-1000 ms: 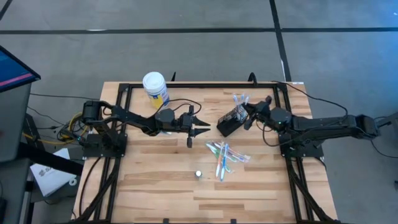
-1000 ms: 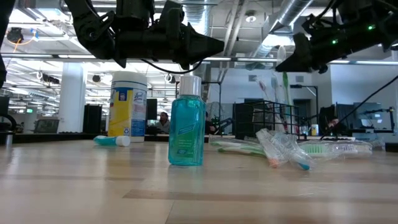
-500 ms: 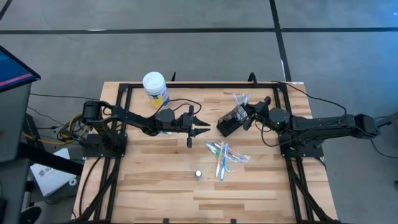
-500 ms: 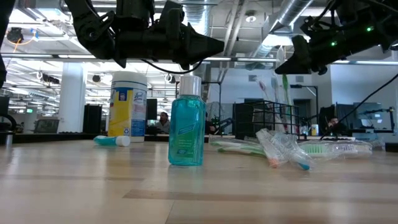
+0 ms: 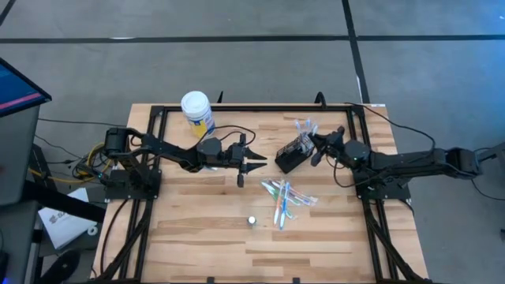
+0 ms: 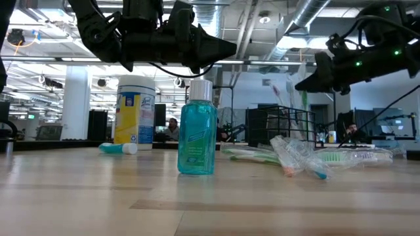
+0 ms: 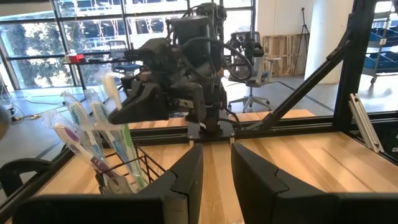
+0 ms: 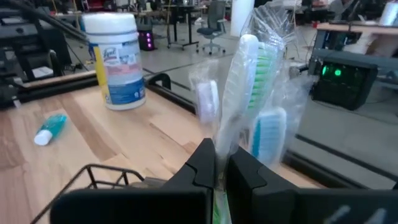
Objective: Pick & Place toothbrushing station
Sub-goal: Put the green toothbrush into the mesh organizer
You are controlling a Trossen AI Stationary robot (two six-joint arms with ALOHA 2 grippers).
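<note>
The black wire-mesh holder [image 5: 290, 156] stands on the table right of centre, with several wrapped toothbrushes [image 7: 93, 121] upright in it. My right gripper [image 8: 221, 158] is just above its right side, shut on a white-and-green toothbrush [image 8: 239, 81] in clear wrap. More wrapped brushes [image 5: 282, 197] lie loose on the table nearer the front. A small teal tube [image 6: 118, 148] lies beside the jar. My left gripper [image 7: 216, 168] hovers left of the holder, open, with nothing between its fingers. My right gripper pinches the toothbrush's handle [image 8: 222, 146] between its two fingers. The fingers come about level from the table's right side and lie across the brush. The brush stands upright, head up. Its shaft [image 6: 303, 98] runs down to the holder's top; whether it stands inside I cannot tell.
A white-lidded yellow-and-blue jar [image 5: 196, 110] stands at the far left of the table. A teal bottle with a white cap [image 6: 197, 134] stands near the front middle. Black frame rails [image 5: 158, 118] run along the far and side edges.
My right gripper has gone down toward the holder with the toothbrush, which stays upright in the shut fingers.
</note>
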